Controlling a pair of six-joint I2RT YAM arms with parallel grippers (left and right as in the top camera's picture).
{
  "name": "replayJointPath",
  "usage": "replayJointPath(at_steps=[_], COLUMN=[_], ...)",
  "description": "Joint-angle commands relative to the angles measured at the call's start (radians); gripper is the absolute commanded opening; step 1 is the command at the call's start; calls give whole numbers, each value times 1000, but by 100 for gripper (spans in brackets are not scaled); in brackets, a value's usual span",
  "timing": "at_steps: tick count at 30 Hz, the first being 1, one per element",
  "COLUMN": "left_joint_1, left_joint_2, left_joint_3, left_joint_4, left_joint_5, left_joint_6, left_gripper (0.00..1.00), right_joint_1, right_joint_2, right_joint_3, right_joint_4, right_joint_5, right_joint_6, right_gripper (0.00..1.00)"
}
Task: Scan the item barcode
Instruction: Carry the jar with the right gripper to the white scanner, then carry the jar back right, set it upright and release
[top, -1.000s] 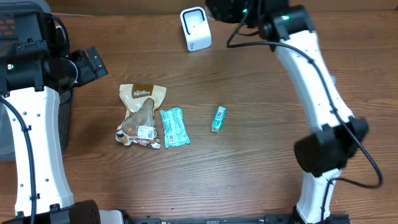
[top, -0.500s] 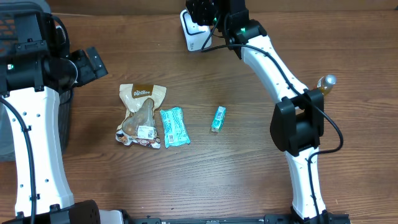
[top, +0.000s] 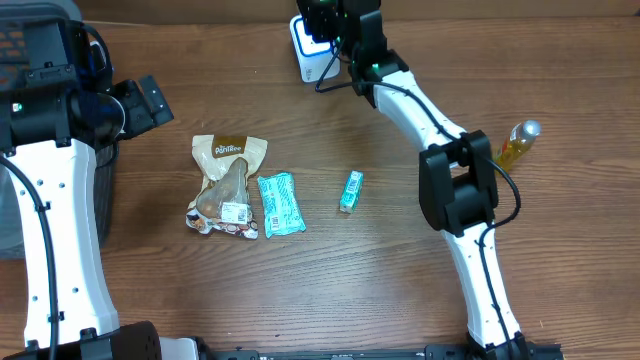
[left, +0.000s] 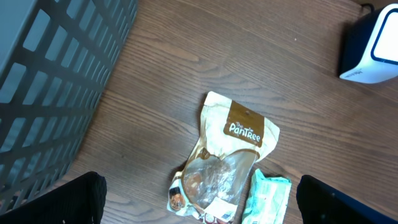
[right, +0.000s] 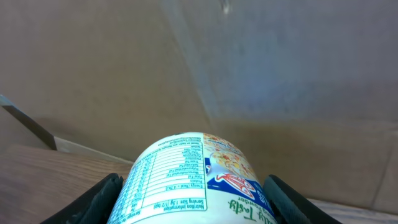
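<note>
One round container | teal nutrition panel | in right end effector

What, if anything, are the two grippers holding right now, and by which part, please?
The right gripper grips a labelled food cup by its opposite side walls; the left gripper is open and empty.

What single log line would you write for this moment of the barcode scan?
step: present barcode | right gripper: shut on cup, beside scanner | left gripper: open, empty
</note>
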Motion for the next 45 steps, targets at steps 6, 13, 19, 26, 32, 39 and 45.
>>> replayJointPath(at_steps=[6, 13, 19, 26, 32, 39, 45], left_joint_1=[-4, -4, -4, -4, -4, -4, -4], left_joint_2=[2, 2, 2, 2, 2, 2, 2], left_joint_3=[6, 6, 6, 6, 6, 6, 6], left_joint_4=[0, 0, 0, 0, 0, 0, 0], left_joint_5=[0, 0, 0, 0, 0, 0, 0], left_joint_6=[11, 11, 11, 11, 11, 11, 11], left_gripper=[100, 100, 99, 100, 100, 100, 99], right_joint_1=[11, 30, 30, 30, 28, -61, -193], right_joint_2=[45, 55, 64, 9, -227, -549, -637], right_joint_3=[7, 7, 6, 16, 16, 16, 14], right_joint_4=[79, 130, 132, 160, -121, -756, -1271], right_joint_5=[13, 54, 69, 39, -1, -45, -45], right_joint_6=[-2, -2, -2, 0, -2, -2, -28], right_gripper=[31, 33, 34, 31, 31, 31, 28])
